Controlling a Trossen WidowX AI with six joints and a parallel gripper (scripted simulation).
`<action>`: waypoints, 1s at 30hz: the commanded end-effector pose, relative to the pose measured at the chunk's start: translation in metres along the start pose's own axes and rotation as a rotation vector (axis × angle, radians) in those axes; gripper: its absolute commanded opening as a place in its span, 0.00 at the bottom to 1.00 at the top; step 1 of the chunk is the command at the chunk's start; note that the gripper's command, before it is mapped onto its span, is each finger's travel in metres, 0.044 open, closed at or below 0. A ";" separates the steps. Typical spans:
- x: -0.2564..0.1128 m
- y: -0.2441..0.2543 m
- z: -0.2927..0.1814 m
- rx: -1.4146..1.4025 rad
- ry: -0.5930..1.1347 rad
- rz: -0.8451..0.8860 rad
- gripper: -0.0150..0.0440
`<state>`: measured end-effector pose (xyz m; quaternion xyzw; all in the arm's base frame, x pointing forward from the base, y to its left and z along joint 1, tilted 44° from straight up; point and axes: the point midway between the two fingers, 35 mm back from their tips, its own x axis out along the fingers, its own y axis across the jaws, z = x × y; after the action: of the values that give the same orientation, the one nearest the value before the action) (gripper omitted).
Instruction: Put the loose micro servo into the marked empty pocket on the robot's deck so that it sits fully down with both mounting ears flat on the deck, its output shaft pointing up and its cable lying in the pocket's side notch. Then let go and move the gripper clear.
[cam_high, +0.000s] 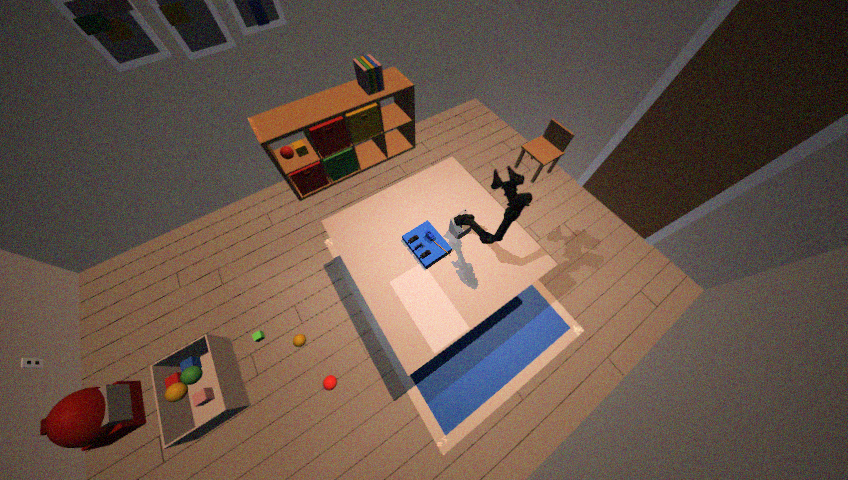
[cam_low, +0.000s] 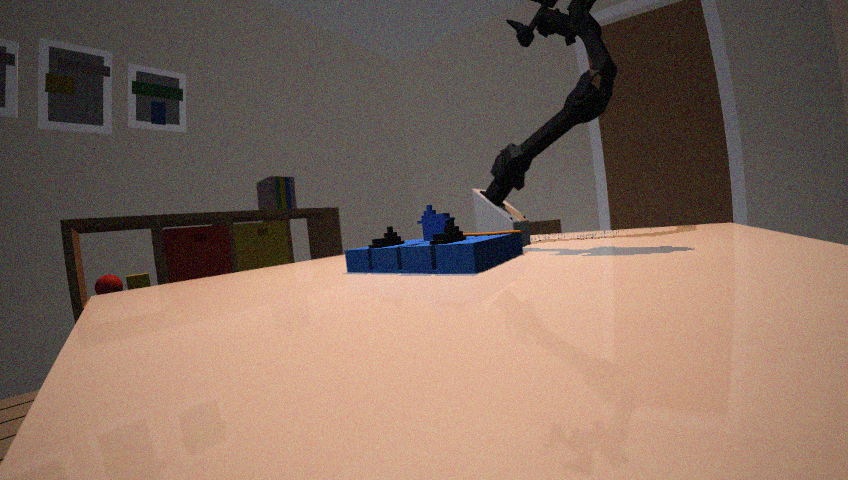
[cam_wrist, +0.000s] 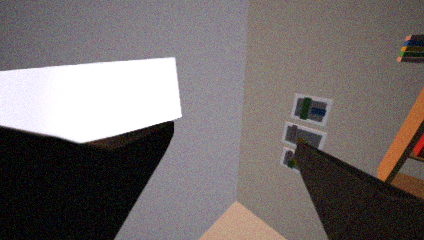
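The blue micro servo (cam_high: 429, 236) (cam_low: 434, 226) is on the robot's blue deck (cam_high: 436, 254) (cam_low: 499, 254), its body standing higher than the black parts beside it. A narrow tip points up. Its orange cable (cam_high: 440, 244) (cam_low: 490, 233) runs across the deck to the edge near the arm's base. The pocket and side notch are too small or hidden to make out, so I cannot tell whether the ears lie flat. My gripper (cam_high: 502, 170) (cam_wrist: 234, 137) is open and empty, raised high and far from the deck; in the exterior view it is partly cut off at the top.
Several black servo-like parts, including one black part (cam_high: 424, 254) (cam_low: 386, 239), sit on the deck. The arm's pale base (cam_high: 457, 229) (cam_low: 489, 211) stands close beside the deck. The deck rests on a pale tabletop (cam_high: 380, 220) (cam_low: 357, 368). A shelf unit (cam_high: 324, 110) and a chair (cam_high: 542, 150) stand beyond it.
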<state>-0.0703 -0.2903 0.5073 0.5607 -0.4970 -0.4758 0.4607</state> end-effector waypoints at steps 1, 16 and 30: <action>0.015 -0.014 -0.005 -0.061 0.038 -0.042 1.00; 0.046 -0.053 -0.036 -0.273 0.201 -0.128 1.00; 0.071 -0.100 -0.069 -0.485 0.367 -0.211 1.00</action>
<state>0.0030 -0.3427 0.4286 0.5580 -0.2556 -0.5158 0.5977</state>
